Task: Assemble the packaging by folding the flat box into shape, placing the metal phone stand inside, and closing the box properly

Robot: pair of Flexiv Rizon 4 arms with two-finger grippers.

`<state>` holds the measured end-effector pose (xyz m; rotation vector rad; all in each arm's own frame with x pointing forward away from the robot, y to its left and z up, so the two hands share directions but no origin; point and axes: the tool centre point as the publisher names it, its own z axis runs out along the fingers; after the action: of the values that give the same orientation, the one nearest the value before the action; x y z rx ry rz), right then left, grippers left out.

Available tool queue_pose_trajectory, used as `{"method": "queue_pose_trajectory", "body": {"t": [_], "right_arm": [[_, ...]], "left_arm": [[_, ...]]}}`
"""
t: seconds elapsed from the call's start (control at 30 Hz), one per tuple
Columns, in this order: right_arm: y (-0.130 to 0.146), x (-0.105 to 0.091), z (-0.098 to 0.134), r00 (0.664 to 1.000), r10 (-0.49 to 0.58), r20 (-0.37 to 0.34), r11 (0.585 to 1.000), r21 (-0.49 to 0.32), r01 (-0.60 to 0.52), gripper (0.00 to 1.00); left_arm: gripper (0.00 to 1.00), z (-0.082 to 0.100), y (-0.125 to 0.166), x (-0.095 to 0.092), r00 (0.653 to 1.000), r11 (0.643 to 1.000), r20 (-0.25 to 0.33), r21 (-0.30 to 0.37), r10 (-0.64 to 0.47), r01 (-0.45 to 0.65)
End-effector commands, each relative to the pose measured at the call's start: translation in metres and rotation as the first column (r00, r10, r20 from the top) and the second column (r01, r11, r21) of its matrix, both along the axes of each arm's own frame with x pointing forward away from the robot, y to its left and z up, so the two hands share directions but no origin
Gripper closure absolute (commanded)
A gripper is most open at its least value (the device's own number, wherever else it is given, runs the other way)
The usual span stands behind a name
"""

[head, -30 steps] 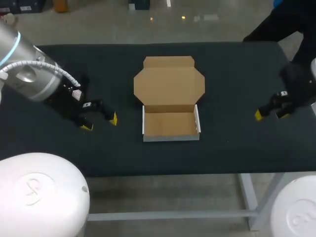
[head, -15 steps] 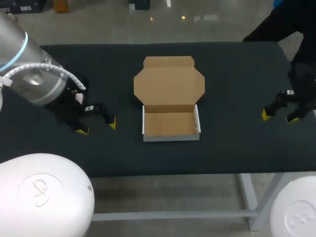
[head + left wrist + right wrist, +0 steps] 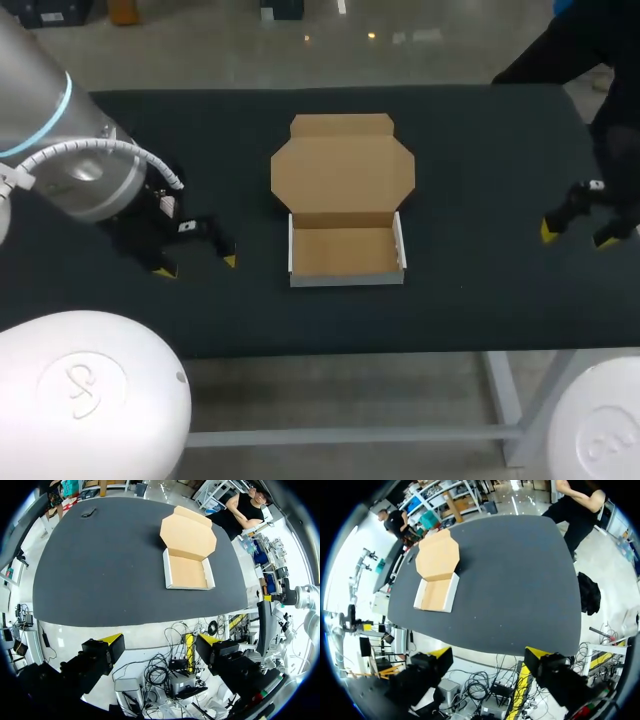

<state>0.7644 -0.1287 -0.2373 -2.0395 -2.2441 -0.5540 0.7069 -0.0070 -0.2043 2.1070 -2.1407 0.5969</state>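
— So, where is the cardboard box [image 3: 343, 200]?
— It sits on the black table [image 3: 480, 150], between the two grippers and well apart from both.
— Is it open?
— Yes. Its lid lies flat behind the tray, and in the tray I see only the brown bottom.
— What about the left gripper [image 3: 197, 265]?
— Its yellow fingers are spread wide, gripping nothing. The box is far ahead of them.
— And the right gripper [image 3: 576, 234]?
— Spread wide too, gripping nothing, with the box far ahead.

Box [image 3: 345, 205]: matt brown cardboard, white outer walls.
Table [image 3: 480, 290]: dark, matt, cloth-like top.
Left arm [image 3: 70, 170]: smooth grey metal.
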Motion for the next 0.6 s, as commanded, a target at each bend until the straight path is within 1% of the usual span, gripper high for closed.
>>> {"method": "queue_pose_trajectory", "body": {"t": [0.03,0.23,0.6], "right_arm": [[-0.0008,0.0012,0.0002,1.000,-0.003,-0.005,1.000,-0.003,0.003,0.00],[-0.0024,0.0035,-0.0002,1.000,-0.018,-0.012,1.000,-0.007,0.018,0.00],[-0.0023,0.0045,0.0001,0.999,-0.030,-0.017,0.999,-0.010,0.030,0.00]], "left_arm": [[0.00,-0.0013,-0.0018,-0.0008,1.000,1.000,0.008,0.015,0.025,-0.025],[0.00,-0.0018,-0.0008,0.0020,0.999,0.999,0.005,0.010,0.036,-0.036],[0.00,-0.0049,0.0000,0.0089,0.998,0.998,-0.021,0.034,0.062,-0.061]]}}
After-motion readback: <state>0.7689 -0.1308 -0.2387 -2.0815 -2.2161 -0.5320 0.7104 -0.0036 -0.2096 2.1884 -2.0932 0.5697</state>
